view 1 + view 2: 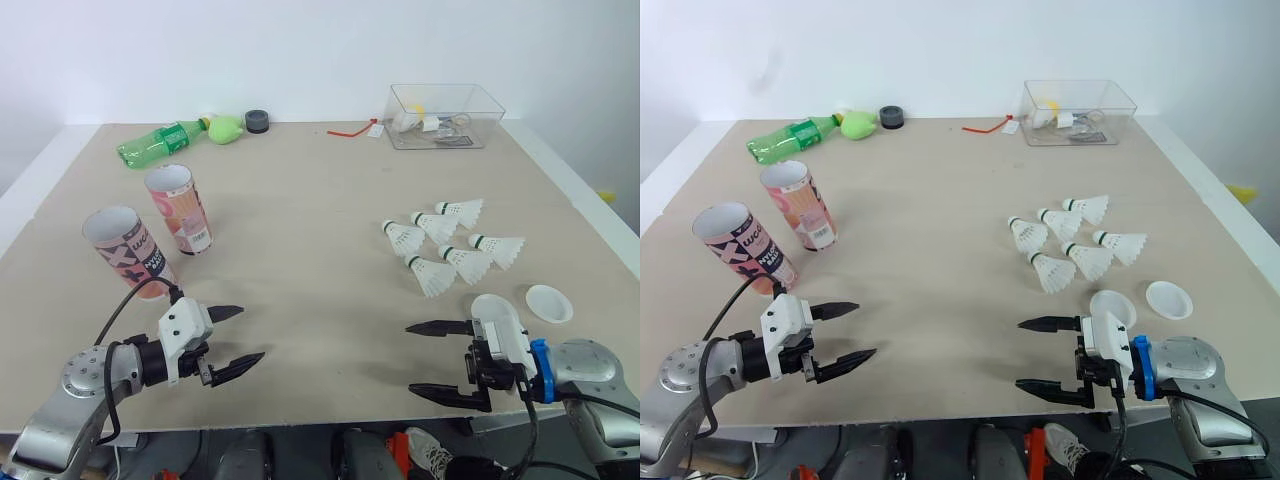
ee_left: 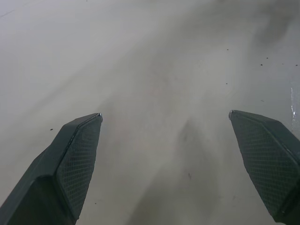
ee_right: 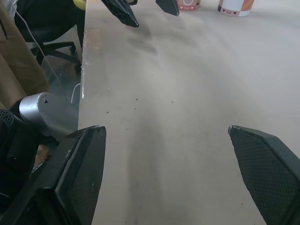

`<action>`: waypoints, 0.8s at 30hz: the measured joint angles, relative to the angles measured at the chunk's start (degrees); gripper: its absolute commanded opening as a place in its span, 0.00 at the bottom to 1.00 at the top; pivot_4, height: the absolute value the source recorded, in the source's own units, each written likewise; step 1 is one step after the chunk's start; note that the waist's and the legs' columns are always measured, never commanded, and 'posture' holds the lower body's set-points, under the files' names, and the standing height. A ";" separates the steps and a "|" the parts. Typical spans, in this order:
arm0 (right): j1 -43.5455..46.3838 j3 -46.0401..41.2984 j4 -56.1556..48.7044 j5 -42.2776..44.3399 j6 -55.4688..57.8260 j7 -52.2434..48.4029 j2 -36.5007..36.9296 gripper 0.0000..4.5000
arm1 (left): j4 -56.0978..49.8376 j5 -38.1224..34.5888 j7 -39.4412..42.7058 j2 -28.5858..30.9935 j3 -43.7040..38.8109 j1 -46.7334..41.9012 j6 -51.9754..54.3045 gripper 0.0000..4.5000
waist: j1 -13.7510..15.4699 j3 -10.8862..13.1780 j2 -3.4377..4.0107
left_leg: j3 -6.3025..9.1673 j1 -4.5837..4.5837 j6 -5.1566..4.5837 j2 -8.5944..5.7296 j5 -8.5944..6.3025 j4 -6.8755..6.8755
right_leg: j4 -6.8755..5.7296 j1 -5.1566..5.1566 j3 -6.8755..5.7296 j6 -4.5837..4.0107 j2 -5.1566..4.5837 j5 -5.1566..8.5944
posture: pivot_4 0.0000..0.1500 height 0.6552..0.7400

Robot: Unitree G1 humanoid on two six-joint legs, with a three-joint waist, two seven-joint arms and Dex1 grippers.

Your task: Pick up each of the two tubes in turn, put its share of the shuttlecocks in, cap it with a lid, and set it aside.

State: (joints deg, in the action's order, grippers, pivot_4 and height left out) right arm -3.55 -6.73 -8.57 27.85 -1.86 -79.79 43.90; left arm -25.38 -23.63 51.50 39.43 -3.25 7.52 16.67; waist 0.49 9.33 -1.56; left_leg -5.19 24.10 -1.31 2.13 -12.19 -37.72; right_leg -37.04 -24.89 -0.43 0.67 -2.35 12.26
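**Opening step: both claws empty, first tube not yet picked up**

You're right at the start here. The left claw (image 1: 250, 335) hovers low over the near edge of the table (image 1: 300, 250), fingers spread wide with nothing between them; its wrist view shows bare tabletop in the gap. The right claw (image 1: 410, 358) mirrors it on the other side, just as wide open and just as empty.

Both tubes stand upright on your left, mouths up. The near tube (image 1: 125, 250) is just beyond the left claw and the far tube (image 1: 180, 207) is just behind it, the two close but apart. The six shuttlecocks (image 1: 450, 245) lie in a loose cluster on your right, ahead of the right claw. The outer lid (image 1: 1169, 299) and inner lid (image 1: 1112, 307) sit on the table near that claw's wrist.

By my read, the next move is the left claw's: go forward to the near tube and close around its body. Approach it squarely, because a side knock could tip it into its neighbour. After that it's three shuttlecocks per tube.

A few things are hard to see. You can't see down to either tube's bottom, so I can't say whether they're empty. In the left eye view the inner lid is partly behind the right claw's housing. The clutter by the green bottle (image 1: 155, 142) and inside the clear box (image 1: 445, 115) at the far edge is too small to make out.
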 measured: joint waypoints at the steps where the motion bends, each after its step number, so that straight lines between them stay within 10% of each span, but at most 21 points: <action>1: 0.00 0.00 0.00 0.00 0.00 0.00 0.00 0.99 | 0.00 0.00 0.00 0.00 0.00 0.00 0.00 1.00 | 0.00 0.00 0.00 | 0.00 0.00 0.00 0.00 0.00 0.00 | 0.00 0.00 0.00 0.00 0.00 0.00 | 1.00 1.00; 24: 12.20 4.67 -0.57 0.80 9.87 7.97 -3.52 0.99 | 0.08 1.22 -6.71 -6.15 -0.06 -0.70 -0.68 1.00 | -0.27 0.00 -0.01 | -0.07 -0.08 0.00 0.09 0.01 -0.05 | -0.01 -0.02 0.07 -0.15 0.06 -0.20 | 1.00 1.00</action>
State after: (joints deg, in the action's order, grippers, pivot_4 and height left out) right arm 8.64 -2.06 -9.14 28.65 8.01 -71.81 40.38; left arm -25.30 -22.40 44.80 33.28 -3.31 6.82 15.99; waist 0.23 9.33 -1.57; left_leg -5.26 24.02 -1.31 2.22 -12.18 -37.76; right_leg -37.04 -24.91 -0.36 0.53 -2.29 12.06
